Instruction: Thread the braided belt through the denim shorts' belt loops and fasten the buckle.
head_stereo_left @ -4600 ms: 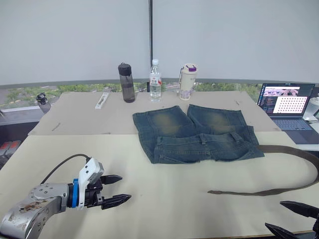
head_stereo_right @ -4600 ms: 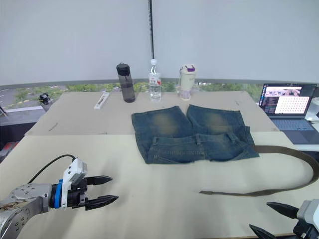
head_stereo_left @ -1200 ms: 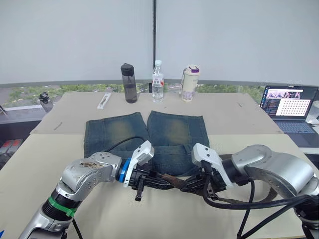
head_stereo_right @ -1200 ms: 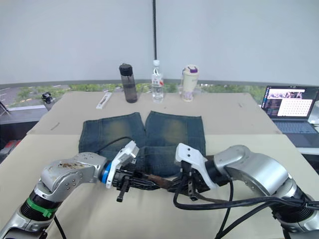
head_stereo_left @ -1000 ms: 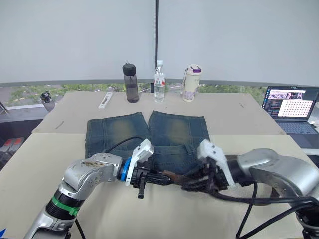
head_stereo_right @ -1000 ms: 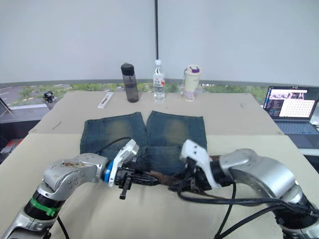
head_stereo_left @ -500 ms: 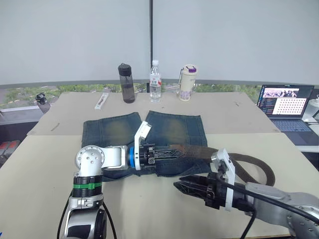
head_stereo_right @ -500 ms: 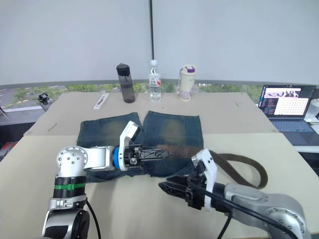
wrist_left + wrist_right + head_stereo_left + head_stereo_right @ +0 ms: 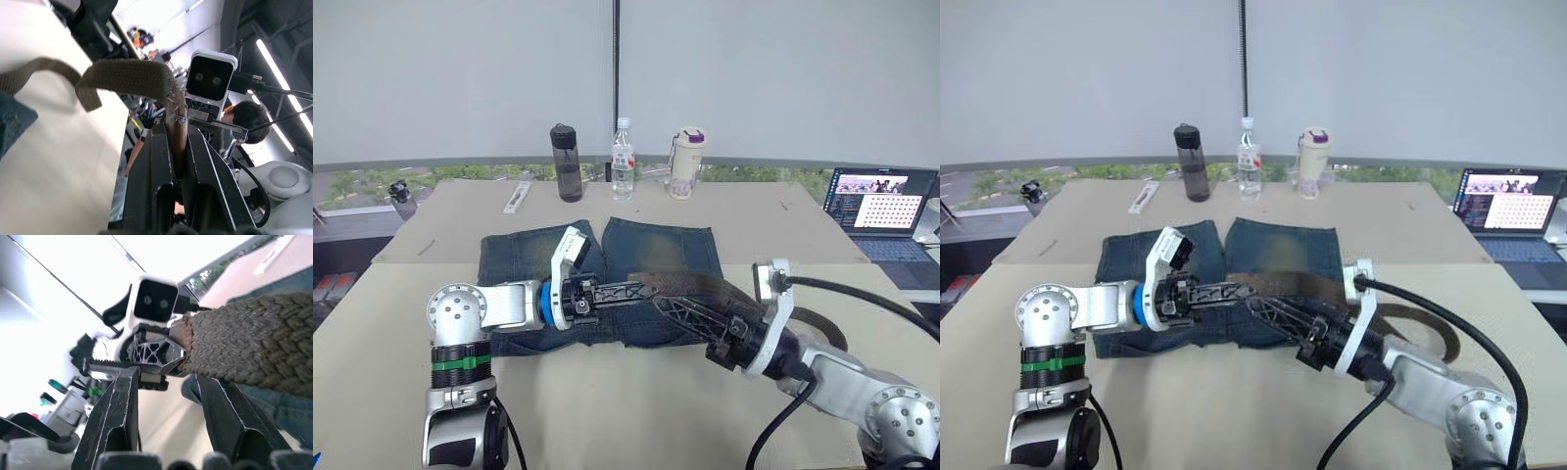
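Soft, even daylight is coming off the pale wall, leaving only faint shadows on the counter [image 9: 607, 411]. Both wrist views are blowing out to white up top, and the near fingers [image 9: 117, 421] are looking blurry.

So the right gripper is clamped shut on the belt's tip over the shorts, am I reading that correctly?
Not quite: the left gripper is clamped on the braided belt, as the left wrist view shows. The right gripper is open beside it, above the denim shorts.
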Robot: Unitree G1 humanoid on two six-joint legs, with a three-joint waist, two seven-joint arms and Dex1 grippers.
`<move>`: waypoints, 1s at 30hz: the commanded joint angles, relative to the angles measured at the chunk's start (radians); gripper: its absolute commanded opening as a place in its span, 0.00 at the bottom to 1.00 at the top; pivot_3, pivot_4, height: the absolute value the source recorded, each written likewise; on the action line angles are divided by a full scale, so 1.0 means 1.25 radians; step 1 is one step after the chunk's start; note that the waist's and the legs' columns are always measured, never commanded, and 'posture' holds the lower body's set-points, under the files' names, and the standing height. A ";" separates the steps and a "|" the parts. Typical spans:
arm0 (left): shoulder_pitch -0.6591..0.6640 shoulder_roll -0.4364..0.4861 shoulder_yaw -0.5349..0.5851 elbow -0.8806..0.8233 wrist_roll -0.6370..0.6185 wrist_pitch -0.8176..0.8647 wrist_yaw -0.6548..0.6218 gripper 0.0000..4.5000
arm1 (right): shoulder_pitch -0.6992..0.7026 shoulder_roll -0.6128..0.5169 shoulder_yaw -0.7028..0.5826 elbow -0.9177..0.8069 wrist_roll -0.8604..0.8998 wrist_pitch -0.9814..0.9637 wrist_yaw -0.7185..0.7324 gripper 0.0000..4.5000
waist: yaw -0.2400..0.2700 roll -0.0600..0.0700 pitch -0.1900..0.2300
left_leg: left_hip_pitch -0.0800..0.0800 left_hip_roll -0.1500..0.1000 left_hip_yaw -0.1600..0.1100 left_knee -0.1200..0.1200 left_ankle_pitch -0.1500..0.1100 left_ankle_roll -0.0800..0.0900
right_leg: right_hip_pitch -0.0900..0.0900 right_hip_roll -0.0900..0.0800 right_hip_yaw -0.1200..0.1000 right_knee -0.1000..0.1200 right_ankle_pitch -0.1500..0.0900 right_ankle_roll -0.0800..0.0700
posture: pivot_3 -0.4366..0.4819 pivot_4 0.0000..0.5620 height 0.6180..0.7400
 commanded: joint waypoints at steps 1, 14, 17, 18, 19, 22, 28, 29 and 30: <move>0.028 0.021 -0.025 -0.027 -0.075 -0.002 0.034 0.00 | -0.025 -0.006 -0.009 0.012 0.019 -0.056 -0.008 0.46 | 0.000 0.000 0.000 | 0.000 0.000 0.000 0.000 0.000 0.000 | 0.000 0.000 0.000 0.000 0.000 0.000 | 0.48 0.27 1.00; 0.103 0.079 -0.135 -0.068 -0.215 -0.144 0.130 0.00 | -0.041 -0.049 -0.010 0.029 0.058 -0.078 -0.062 0.02 | 0.003 0.000 0.000 | -0.001 -0.001 0.000 -0.001 0.000 0.000 | -0.001 -0.002 0.000 -0.001 0.000 -0.001 | 0.48 0.27 1.00; 0.105 0.083 -0.155 -0.075 -0.197 -0.168 0.114 0.00 | -0.042 -0.061 -0.014 0.030 0.058 -0.085 -0.072 0.02 | 0.003 0.000 0.000 | -0.001 -0.001 0.001 -0.001 0.000 0.000 | -0.001 -0.002 0.000 -0.002 -0.001 -0.004 | 0.48 0.27 1.00; 0.108 0.077 -0.163 -0.090 -0.185 -0.181 0.113 0.00 | -0.035 -0.070 -0.023 0.029 0.061 -0.085 -0.071 0.02 | 0.002 0.000 0.000 | -0.002 -0.001 0.001 -0.001 0.000 0.000 | -0.001 -0.002 0.000 -0.002 -0.002 -0.006 | 0.48 0.27 1.00; 0.111 0.073 -0.169 -0.103 -0.162 -0.194 0.102 0.00 | -0.032 -0.074 -0.026 0.029 0.061 -0.087 -0.073 0.02 | 0.002 0.000 0.000 | -0.002 -0.001 0.001 -0.001 0.000 0.000 | -0.001 -0.002 0.000 -0.002 -0.002 -0.006 | 0.48 0.27 1.00; 0.115 0.084 -0.198 -0.129 -0.052 -0.249 0.037 0.00 | -0.044 -0.075 -0.007 0.028 0.038 -0.091 -0.091 0.02 | 0.003 0.000 0.000 | -0.002 -0.001 0.001 -0.001 0.000 0.000 | -0.001 -0.002 0.000 -0.004 -0.002 -0.007 | 0.48 0.27 1.00; 0.133 0.104 -0.343 -0.233 0.301 -0.502 -0.125 0.24 | -0.047 -0.123 -0.015 0.072 0.005 -0.074 -0.133 0.00 | 0.003 0.001 0.000 | -0.003 -0.001 0.002 -0.002 0.000 0.000 | 0.000 -0.003 0.000 -0.011 0.000 -0.009 | 0.48 0.27 1.00; 0.136 0.112 -0.357 -0.239 0.343 -0.539 -0.153 0.32 | -0.053 -0.139 -0.016 0.088 -0.006 -0.064 -0.130 0.00 | 0.003 0.001 0.000 | -0.003 -0.001 0.003 -0.002 0.000 0.000 | 0.000 -0.003 0.001 -0.011 0.001 -0.009 | 0.48 0.27 1.00; 0.140 0.116 -0.375 -0.247 0.384 -0.572 -0.175 0.39 | -0.051 -0.158 -0.025 0.105 -0.015 -0.053 -0.117 0.00 | 0.003 0.001 0.001 | -0.004 -0.002 0.004 -0.002 0.000 0.000 | 0.000 -0.004 0.002 -0.012 0.001 -0.010 | 0.48 0.27 1.00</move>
